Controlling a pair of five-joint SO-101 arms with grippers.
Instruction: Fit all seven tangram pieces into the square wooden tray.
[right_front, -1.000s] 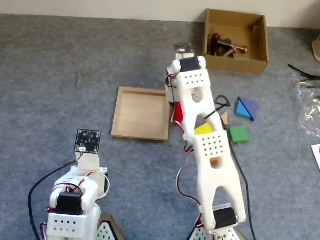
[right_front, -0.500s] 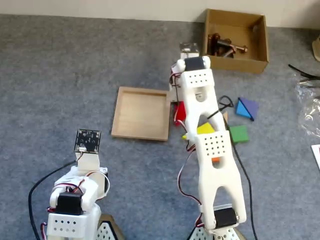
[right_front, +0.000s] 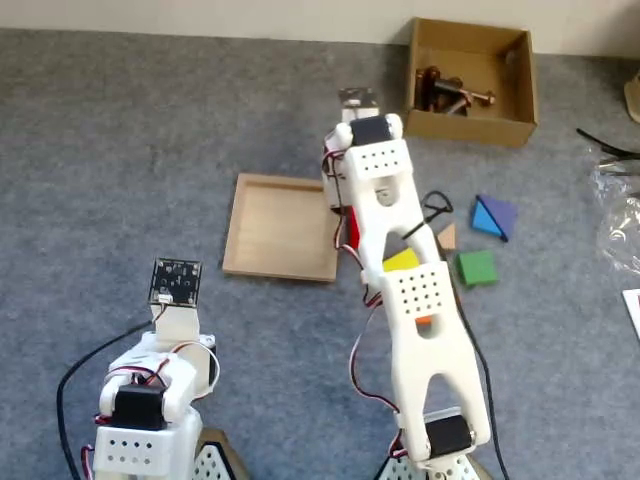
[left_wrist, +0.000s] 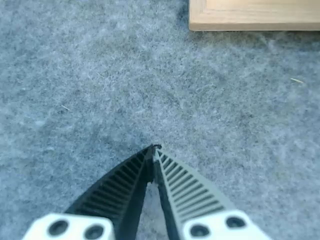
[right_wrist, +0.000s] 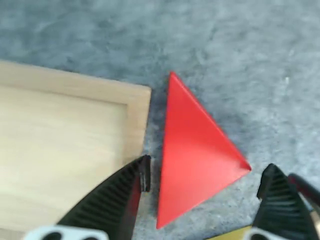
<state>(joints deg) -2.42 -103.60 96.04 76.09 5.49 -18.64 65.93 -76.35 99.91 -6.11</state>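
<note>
We saw the right end effector (right_wrist: 207, 171) open, its jaws on either side of the red triangle (right_wrist: 195, 150). The triangle lay flat on the grey counter (right_front: 120, 130), just right of the tray (right_front: 280, 228). From above, the right arm hid most of the triangle and part of the yellow piece (right_front: 403, 259). The left end effector (left_wrist: 154, 148) was closed over the counter, short of a tray corner.

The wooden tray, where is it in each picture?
High view: the wooden tray lies on the grey carpet, left of the right arm, with the red triangle at its right edge.
Left wrist view: one corner of it, across carpet from the shut left gripper.
Right wrist view: its corner beside the red triangle, under the open right gripper.
Shared landmark: the grey carpet.
</note>
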